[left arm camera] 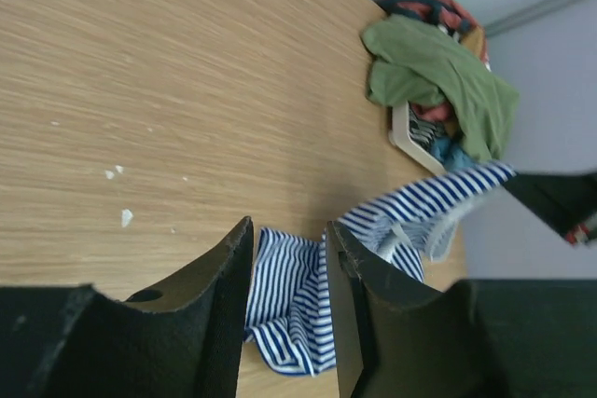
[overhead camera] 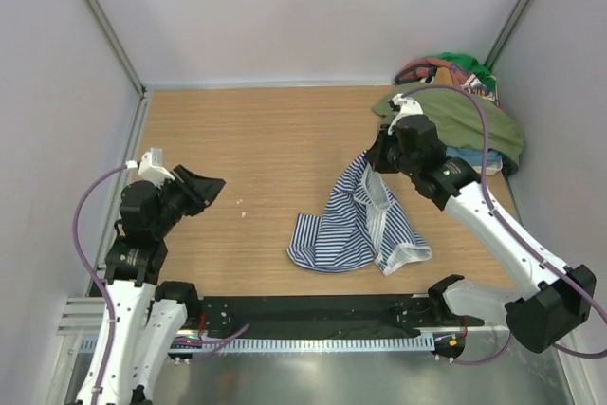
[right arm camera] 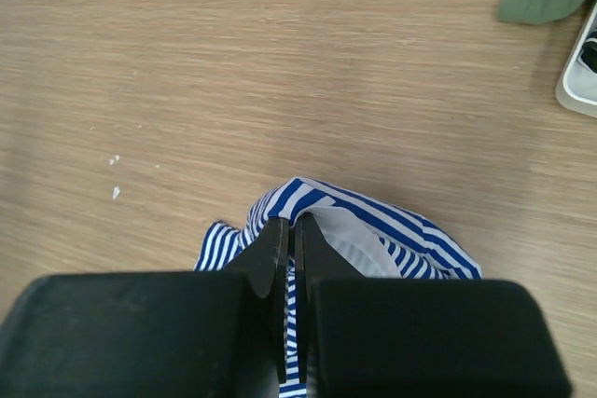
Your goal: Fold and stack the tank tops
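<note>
A wooden table [overhead camera: 256, 139] is filling the middle of the space, its pale grain running side to side, with a few white specks [overhead camera: 241, 204] lying on it. Plain white walls [overhead camera: 313, 7] are closing it in on three sides, and grey metal posts [overhead camera: 100, 21] are running up the far corners. A black strip [overhead camera: 313, 310] and a slotted rail [overhead camera: 313, 341] are lining the near edge. Soft, even light is falling from above.

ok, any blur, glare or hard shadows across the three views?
Top external: sharp, even light, soft shadow under the striped tank top. Left wrist: left gripper's fingers dark, table grain sharp. Right wrist: right gripper's fingers near-black, detail lost; stripes crisp.
</note>
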Action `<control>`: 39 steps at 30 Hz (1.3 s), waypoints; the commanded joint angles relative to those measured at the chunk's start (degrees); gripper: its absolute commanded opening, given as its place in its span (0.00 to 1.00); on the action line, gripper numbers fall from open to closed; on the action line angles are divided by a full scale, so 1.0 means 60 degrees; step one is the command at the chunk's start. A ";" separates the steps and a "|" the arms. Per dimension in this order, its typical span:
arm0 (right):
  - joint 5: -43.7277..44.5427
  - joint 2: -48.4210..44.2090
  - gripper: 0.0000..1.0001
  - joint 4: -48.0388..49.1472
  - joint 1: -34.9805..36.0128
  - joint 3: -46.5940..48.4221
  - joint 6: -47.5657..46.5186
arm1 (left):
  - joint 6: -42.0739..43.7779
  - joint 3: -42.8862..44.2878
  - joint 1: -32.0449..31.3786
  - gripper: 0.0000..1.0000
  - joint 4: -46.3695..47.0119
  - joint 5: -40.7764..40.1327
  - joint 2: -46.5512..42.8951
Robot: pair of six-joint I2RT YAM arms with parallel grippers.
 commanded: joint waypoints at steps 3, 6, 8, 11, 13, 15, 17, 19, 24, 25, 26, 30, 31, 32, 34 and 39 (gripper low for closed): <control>0.1135 0.0845 0.01 0.0651 -0.0120 0.0064 0.0069 | 0.0270 -0.0577 -0.1467 0.39 0.0897 0.0350 -0.0365; 0.1326 0.1109 0.01 0.1031 -0.0281 -0.0199 0.0157 | 0.0314 -0.0534 -0.2693 0.39 0.1044 -0.0454 0.0159; 0.1385 0.1286 0.01 0.1427 -0.0412 -0.0491 0.0215 | 0.0402 -0.0417 -0.4038 0.39 0.1175 -0.1606 0.0773; 0.1370 0.1389 0.01 0.1881 -0.0603 -0.0872 0.0347 | 0.0475 -0.0198 -0.5755 0.40 0.1424 -0.3175 0.1522; 0.1297 0.1432 0.01 0.2043 -0.0764 -0.1005 0.0377 | 0.0577 0.0168 -0.7659 0.41 0.1454 -0.4772 0.2400; 0.1209 0.1476 0.01 0.2029 -0.0954 -0.1108 0.0377 | 0.0651 0.0693 -0.9558 0.43 0.1498 -0.6277 0.3509; 0.1121 0.1477 0.01 0.2028 -0.1057 -0.1152 0.0377 | 0.0826 0.1163 -1.0678 0.45 0.1440 -0.6972 0.4347; 0.1019 0.1433 0.01 0.1999 -0.1160 -0.1210 0.0348 | 0.0958 0.2056 -1.1896 0.48 0.1353 -0.7616 0.5895; 0.0800 0.1213 0.01 0.1911 -0.1365 -0.1342 0.0303 | 0.1455 0.4561 -1.2924 0.46 0.0562 -0.7708 0.8933; 0.0755 0.1184 0.01 0.1911 -0.1380 -0.1357 0.0289 | 0.1500 0.4840 -1.2954 0.46 0.0488 -0.7664 0.9357; 0.0668 0.1140 0.01 0.1911 -0.1438 -0.1401 0.0289 | 0.1646 0.5307 -1.2968 0.46 0.0459 -0.7403 1.0000; 0.0623 0.1066 0.01 0.1882 -0.1468 -0.1562 0.0274 | 0.1764 0.6335 -1.2954 0.47 0.0283 -0.7195 1.1392; 0.0565 0.1023 0.01 0.1911 -0.1497 -0.1606 0.0289 | 0.1779 0.6540 -1.2954 0.47 0.0036 -0.7195 1.1644; 0.0550 0.1008 0.01 0.1911 -0.1497 -0.1621 0.0289 | 0.1779 0.6919 -1.2896 0.47 -0.0068 -0.7195 1.1922; 0.0506 0.0979 0.01 0.1926 -0.1512 -0.1664 0.0303 | 0.1764 0.7229 -1.2808 0.46 -0.0273 -0.7137 1.2553; 0.0506 0.0935 0.01 0.1926 -0.1512 -0.1709 0.0304 | 0.1750 0.7757 -1.2412 0.43 -0.0230 -0.6302 1.3272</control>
